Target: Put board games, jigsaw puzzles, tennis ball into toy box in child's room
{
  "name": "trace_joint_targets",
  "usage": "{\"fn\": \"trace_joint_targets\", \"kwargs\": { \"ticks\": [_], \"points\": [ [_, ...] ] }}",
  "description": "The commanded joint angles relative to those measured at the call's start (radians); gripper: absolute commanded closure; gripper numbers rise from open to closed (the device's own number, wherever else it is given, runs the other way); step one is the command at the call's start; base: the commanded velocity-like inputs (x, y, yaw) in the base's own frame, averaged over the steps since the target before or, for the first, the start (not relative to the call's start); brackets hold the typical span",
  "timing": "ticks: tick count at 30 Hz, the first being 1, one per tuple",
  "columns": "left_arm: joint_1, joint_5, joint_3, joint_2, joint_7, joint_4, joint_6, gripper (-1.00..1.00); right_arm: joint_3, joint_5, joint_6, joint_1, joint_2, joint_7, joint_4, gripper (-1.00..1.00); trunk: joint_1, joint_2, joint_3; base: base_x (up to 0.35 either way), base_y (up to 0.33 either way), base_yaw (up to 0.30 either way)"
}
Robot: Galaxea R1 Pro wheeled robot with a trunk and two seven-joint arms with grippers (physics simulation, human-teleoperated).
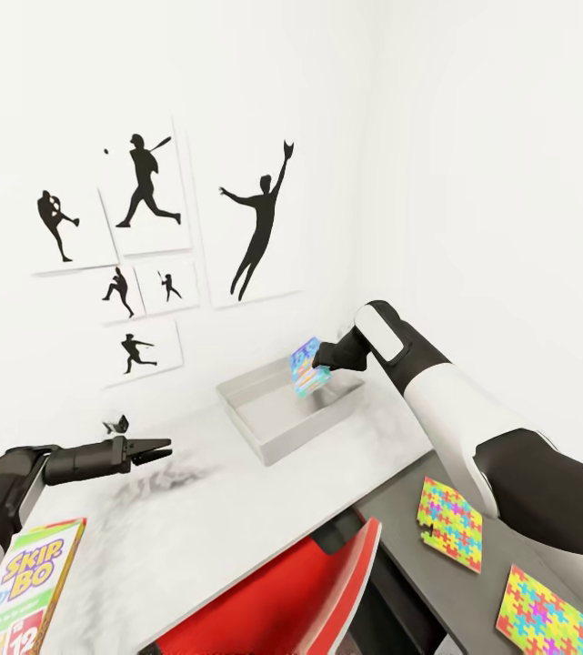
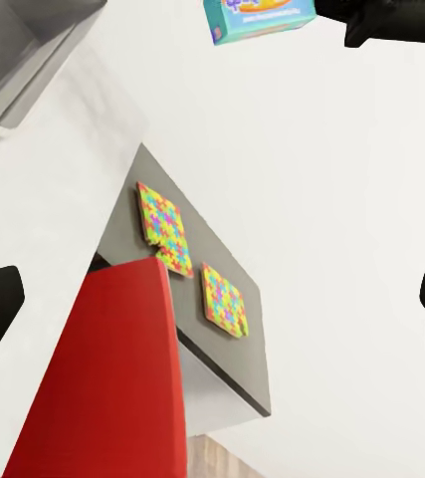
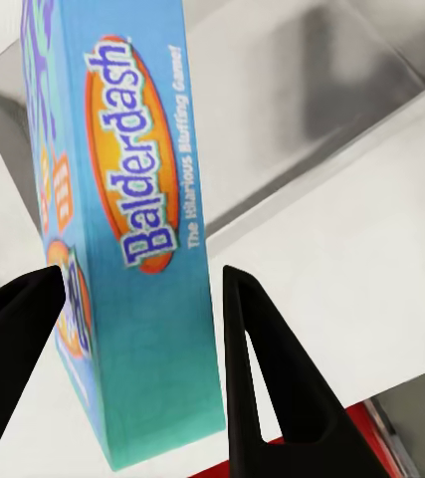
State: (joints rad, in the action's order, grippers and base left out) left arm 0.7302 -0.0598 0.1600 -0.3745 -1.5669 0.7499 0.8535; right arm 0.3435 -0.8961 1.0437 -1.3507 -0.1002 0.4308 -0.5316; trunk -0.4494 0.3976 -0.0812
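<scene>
**One game box hanging over the bin, four toys waiting**

Nearest the robot, the Skip-Bo box [image 1: 25,582] is lying flat at the near left corner of the white table [image 1: 200,509], with a red chair [image 1: 282,591] tucked in beside it. To the right, two jigsaw puzzles [image 1: 450,525] [image 1: 550,614] are resting side by side on a lower grey surface [image 1: 391,509]. I cannot make out the tennis ball.

Just above the white table, the left gripper [image 1: 150,448] is hovering with its fingers spread and nothing between them.

Farther back, the right gripper [image 1: 320,357] is pinching the Balderdash box [image 3: 122,249] by its broad faces, fingers clamped on either side, and holding it tilted above the toy box [image 1: 264,437], which looks empty and is sitting near the wall with the sports silhouette pictures [image 1: 145,191].

The step in hand appears to be dropping this board game into the bin. The next move probably calls for lowering the box so it clears the thick rim, then parting the fingers; released too high or off-centre, it could catch the rim and tip out.
</scene>
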Motion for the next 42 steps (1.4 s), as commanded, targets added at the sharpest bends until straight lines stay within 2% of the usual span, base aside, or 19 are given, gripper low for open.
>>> {"fn": "trace_joint_targets", "kwargs": {
  "ticks": [1, 6, 8, 14, 32, 42],
  "points": [
    [0.002, 0.0, 0.0, 0.0, -0.004, 0.006, 0.013, -1.0, 0.004, -0.011, 0.001, -0.002, 0.001, 0.01, -0.001, 1.0, -0.001, 0.002, -0.004, 0.0, 0.0, 0.0],
    [0.008, 0.001, 0.001, -0.002, -0.004, 0.11, 0.114, -1.0, 0.003, -0.011, 0.001, -0.015, -0.003, 0.011, -0.006, 1.0, -0.001, 0.002, -0.012, 0.0, 0.0, 0.0],
    [0.01, 0.0, 0.001, -0.002, -0.004, 0.177, 0.157, -1.0, 0.003, -0.012, 0.001, -0.024, -0.006, 0.011, -0.008, 1.0, -0.001, 0.002, -0.016, 0.0, 0.0, 0.0],
    [0.016, 0.0, 0.003, -0.004, -0.004, 0.287, 0.19, -1.0, 0.003, -0.012, 0.0, -0.032, -0.007, 0.012, -0.011, 1.0, -0.001, 0.002, -0.025, 0.0, 0.0, 0.0],
    [0.023, 0.0, 0.002, -0.003, -0.004, 0.307, 0.184, -1.0, 0.003, -0.011, -0.006, -0.033, -0.008, 0.013, -0.014, 1.0, -0.001, 0.002, -0.055, 0.0, 0.0, 0.0],
    [0.023, 0.0, 0.001, -0.004, -0.004, 0.31, 0.183, -1.0, 0.003, -0.011, -0.044, -0.033, -0.009, 0.013, -0.026, 1.0, -0.001, 0.002, -0.072, 0.0, 0.0, 0.0]
  ]
}}
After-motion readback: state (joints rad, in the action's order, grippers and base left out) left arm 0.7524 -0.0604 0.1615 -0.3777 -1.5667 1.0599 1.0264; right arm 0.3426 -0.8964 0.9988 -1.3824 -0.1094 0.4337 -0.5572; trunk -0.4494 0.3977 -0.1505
